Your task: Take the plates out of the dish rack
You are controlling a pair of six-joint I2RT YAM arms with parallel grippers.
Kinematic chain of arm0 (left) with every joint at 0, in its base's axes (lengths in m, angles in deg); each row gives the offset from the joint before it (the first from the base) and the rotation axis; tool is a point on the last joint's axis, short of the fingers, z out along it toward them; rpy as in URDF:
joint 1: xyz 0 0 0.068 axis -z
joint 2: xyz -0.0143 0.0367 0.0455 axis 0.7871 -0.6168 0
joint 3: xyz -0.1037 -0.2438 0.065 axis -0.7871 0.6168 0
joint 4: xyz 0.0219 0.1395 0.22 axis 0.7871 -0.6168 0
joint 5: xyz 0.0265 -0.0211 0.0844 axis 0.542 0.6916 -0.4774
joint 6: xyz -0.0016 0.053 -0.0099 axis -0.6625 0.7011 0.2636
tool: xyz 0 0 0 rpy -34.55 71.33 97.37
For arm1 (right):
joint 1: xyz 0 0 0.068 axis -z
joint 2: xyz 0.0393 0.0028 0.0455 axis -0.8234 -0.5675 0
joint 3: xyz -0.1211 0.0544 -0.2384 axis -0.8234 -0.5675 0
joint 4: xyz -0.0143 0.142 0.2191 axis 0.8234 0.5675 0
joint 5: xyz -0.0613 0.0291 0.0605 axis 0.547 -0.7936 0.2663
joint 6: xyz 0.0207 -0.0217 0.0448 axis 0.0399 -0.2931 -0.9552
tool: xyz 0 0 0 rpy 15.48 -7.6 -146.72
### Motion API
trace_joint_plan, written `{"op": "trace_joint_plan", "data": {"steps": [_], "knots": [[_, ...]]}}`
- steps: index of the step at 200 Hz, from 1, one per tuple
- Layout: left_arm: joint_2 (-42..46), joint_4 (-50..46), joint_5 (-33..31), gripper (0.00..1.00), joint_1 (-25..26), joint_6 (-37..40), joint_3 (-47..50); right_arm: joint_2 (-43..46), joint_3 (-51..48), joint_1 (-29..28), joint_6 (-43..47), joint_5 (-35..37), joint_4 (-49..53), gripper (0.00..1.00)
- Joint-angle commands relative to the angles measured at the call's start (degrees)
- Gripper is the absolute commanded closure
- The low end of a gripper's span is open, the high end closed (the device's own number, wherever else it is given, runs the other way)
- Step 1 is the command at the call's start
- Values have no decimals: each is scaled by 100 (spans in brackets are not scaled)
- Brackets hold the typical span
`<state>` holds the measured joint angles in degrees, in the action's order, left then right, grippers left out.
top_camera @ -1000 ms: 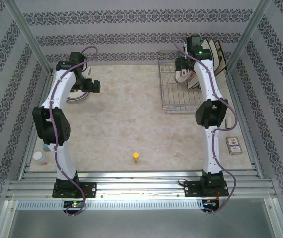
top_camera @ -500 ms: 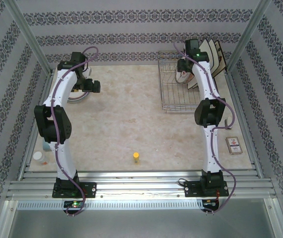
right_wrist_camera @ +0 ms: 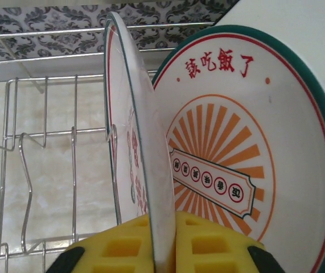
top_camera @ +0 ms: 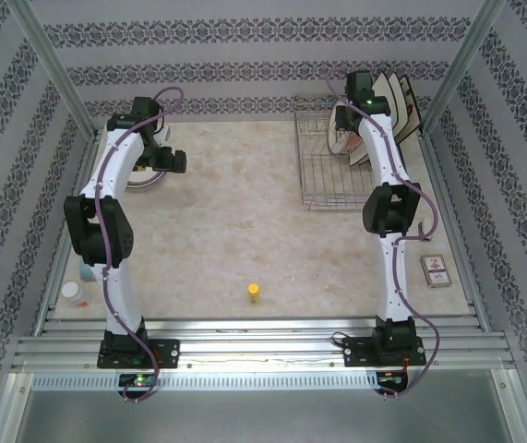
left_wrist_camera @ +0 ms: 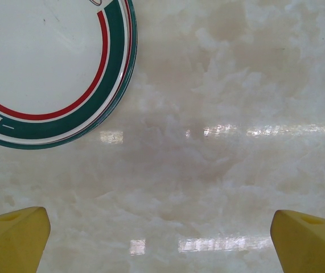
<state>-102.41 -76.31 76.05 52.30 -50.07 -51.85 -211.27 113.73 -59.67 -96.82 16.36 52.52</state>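
The dish rack (top_camera: 326, 175) stands at the back right of the table. Its wires (right_wrist_camera: 25, 170) show to the left in the right wrist view. My right gripper (right_wrist_camera: 163, 245) is shut on the rim of a round plate (right_wrist_camera: 136, 148) that stands on edge in the rack. Behind it stands a second round plate (right_wrist_camera: 236, 142) with orange rays. Square cream plates (top_camera: 403, 100) lean at the rack's far end. My left gripper (left_wrist_camera: 161, 242) is open over the bare table, beside a flat round plate (left_wrist_camera: 37, 68) with a green and red rim; its yellow fingers (left_wrist_camera: 14, 239) are wide apart.
A small yellow bottle (top_camera: 255, 293) stands mid-table near the front. A card box (top_camera: 436, 271) lies at the right edge. A white jar (top_camera: 72, 292) sits at the front left. Patterned walls close in the back and sides.
My right gripper has closed its jaws on the rim of the upright round plate in the rack. The left arm has not moved.
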Motion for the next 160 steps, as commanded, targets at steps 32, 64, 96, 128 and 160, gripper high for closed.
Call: {"op": "trace_joint_plan", "data": {"steps": [32,64,96,128,160], "knots": [[47,-233,-96,0,41,58,10,172,121,-160,-119,-34,13,100],[62,-233,-47,0,41,35,55,542,112,-203,-109,43,159,100],[98,-199,16,0,41,23,171,1033,-35,-212,-91,196,387,100],[132,-173,70,0,41,12,259,1576,-318,-223,-28,324,591,100],[187,-209,84,0,42,23,285,2191,-949,-426,208,669,570,100]]}}
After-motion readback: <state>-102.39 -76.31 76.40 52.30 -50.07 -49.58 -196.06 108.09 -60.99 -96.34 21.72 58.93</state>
